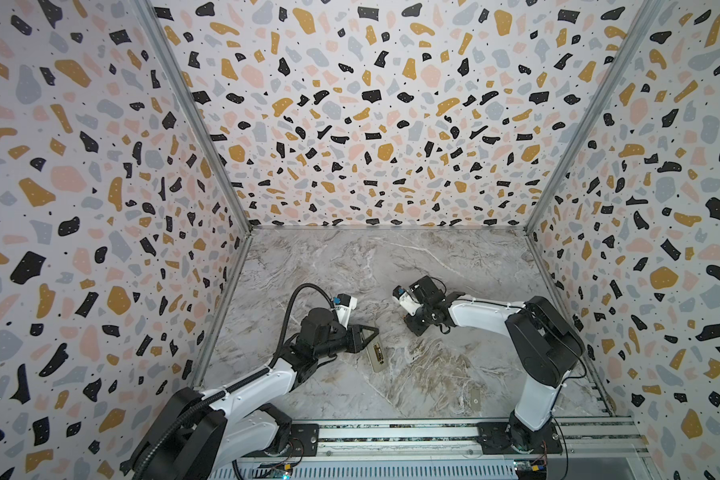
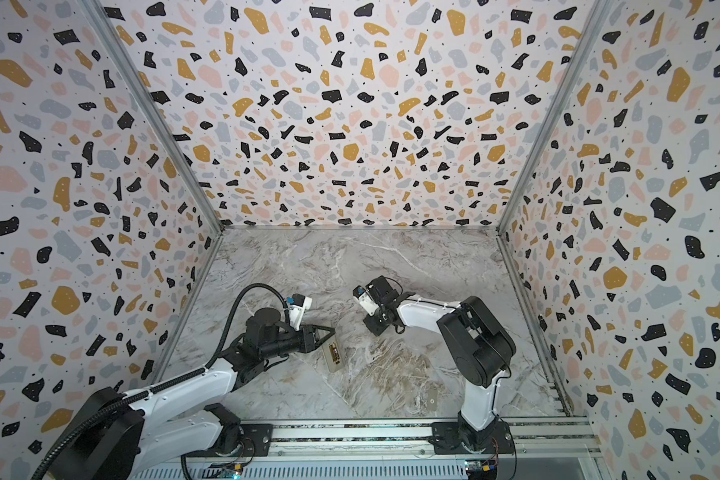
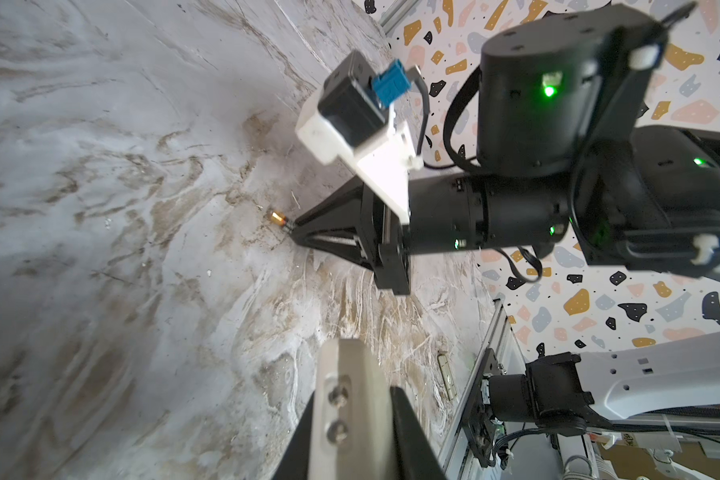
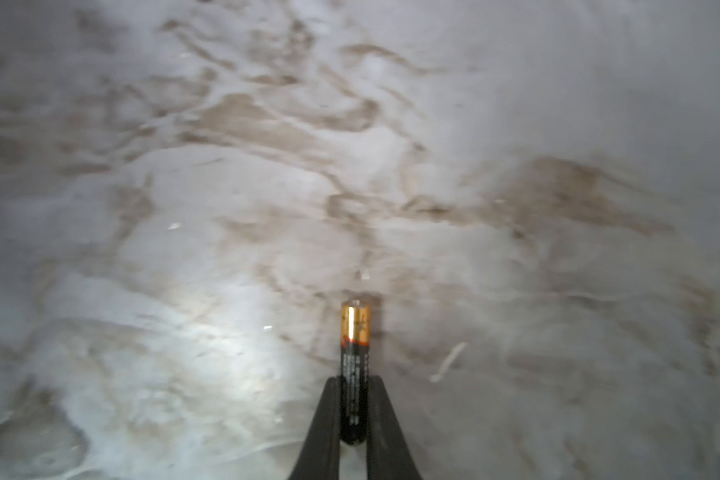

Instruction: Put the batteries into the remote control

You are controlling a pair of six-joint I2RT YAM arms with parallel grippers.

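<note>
Right fingers (image 4: 332, 403), black & tapered, are closed to a narrow gap. They pinch a slim cylindrical battery (image 4: 355, 332) w/ black body & gold-copper end. The black end sits between the fingertips and the gold end sticks out past them. The battery's long axis runs in line w/ the fingers. Its gold end points away from the wrist, down toward the grey-brown marbled worktop (image 1: 433, 266). In the left wrist view the battery (image 3: 278, 217) shows at the tip of the right fingers, very near the worktop. Touching or not, can't tell.

Left fingers (image 3: 412, 428), also black, are closed on the far end of a slim pale oblong remote (image 1: 376, 353). In both top views the remote (image 2: 332, 353) is back-side up w/ its battery bay open. Dark & gold bits show inside, too small to make out. Its long axis runs far-to-near, w/ the near end angled slightly right. Whether it rests on the worktop or sits just above it, can't tell. It's left of centre, while the battery is further back & to the right, well apart.

A small flat grey rectangular cover piece (image 1: 474, 395) lies on the worktop near the front rail, apart from both.
</note>
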